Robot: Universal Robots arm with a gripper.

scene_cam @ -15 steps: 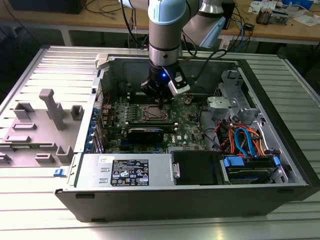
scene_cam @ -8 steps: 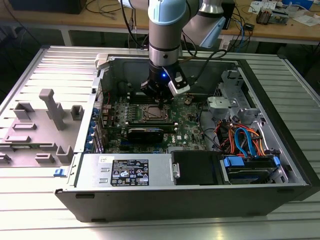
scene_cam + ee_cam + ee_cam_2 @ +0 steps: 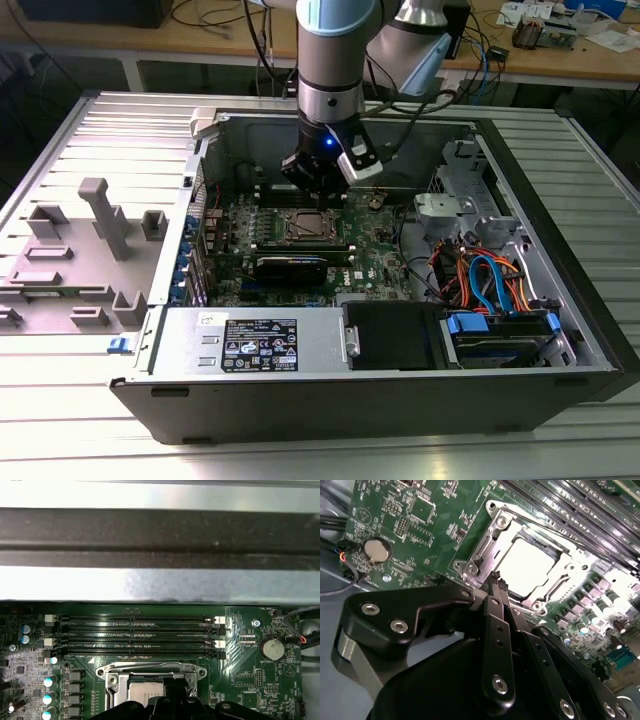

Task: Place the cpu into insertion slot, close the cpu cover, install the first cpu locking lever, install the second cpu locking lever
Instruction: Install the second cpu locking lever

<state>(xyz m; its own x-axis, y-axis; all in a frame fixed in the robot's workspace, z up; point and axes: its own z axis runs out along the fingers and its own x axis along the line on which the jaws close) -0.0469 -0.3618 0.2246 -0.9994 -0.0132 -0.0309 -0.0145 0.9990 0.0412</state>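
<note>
Inside the open computer case [image 3: 480, 160], near the middle of the green board [image 3: 375, 262], the cpu [image 3: 530, 562] lies flat in the insertion slot [image 3: 512, 597], its pale metal top glaring so brightly in the second wrist view that no marking on it can be made out; the cpu cover [image 3: 487, 545] is down around it as a silvery frame, the chip showing through its square window; whether the thin levers along the frame's edges are latched I cannot tell; in the first wrist view the slot [image 3: 150, 677] is cut off by the picture's edge and partly hidden behind the gripper [image 3: 176, 692]; in the second wrist view the gripper [image 3: 497, 582] hangs just over one edge of the frame, its black fingers [image 3: 495, 610] pressed together with nothing between them, though contact with the frame cannot be judged; long black memory slots [image 3: 135, 637] run beside the socket, and a round coin battery [image 3: 273, 649] sits near their end with small white lettering beneath it, too fine to read surely; in the exterior view a black label [image 3: 259, 348] with white print, not legible, lies on the grey box at the case's front, and the case rests on a ribbed metal worktop [image 3: 120, 130].
</note>
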